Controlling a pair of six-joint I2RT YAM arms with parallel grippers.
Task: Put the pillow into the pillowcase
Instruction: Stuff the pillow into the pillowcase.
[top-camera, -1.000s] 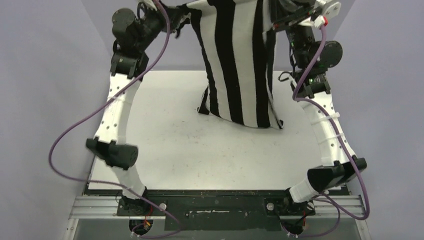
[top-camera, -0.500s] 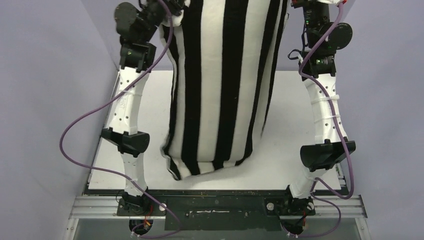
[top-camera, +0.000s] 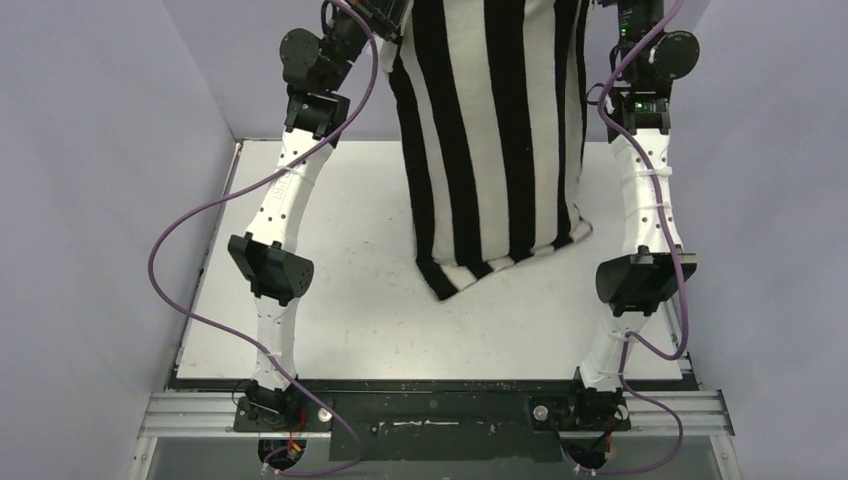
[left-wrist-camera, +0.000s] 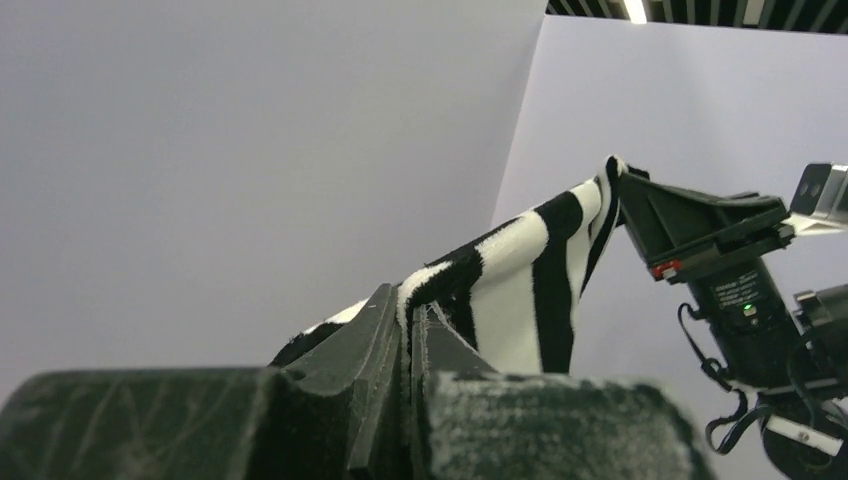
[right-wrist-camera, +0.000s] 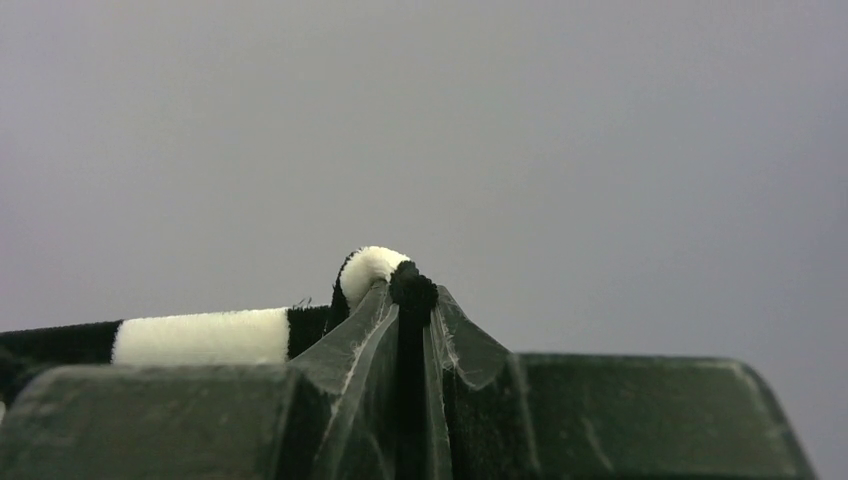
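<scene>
The black-and-white striped pillowcase (top-camera: 490, 150) hangs plump from both raised grippers, and its lowest corner (top-camera: 445, 283) dangles over the middle of the table. My left gripper (left-wrist-camera: 410, 310) is shut on one top corner of the pillowcase (left-wrist-camera: 520, 290). My right gripper (right-wrist-camera: 410, 295) is shut on the other top edge of the pillowcase (right-wrist-camera: 200, 335). In the top view the fingers of both grippers are just past the upper frame edge, out of sight. The pillow is hidden; no off-white fabric shows.
The white table (top-camera: 330, 300) lies below, with grey walls close on the left, right and back. Purple cables (top-camera: 180, 240) loop out beside each arm. The right arm's wrist (left-wrist-camera: 740, 300) shows in the left wrist view.
The hanging pillowcase has swung: half a second ago it bulged toward the near edge, now it has swung back with its bottom corner over mid-table. Both arms have shifted rightward, still gripping.
</scene>
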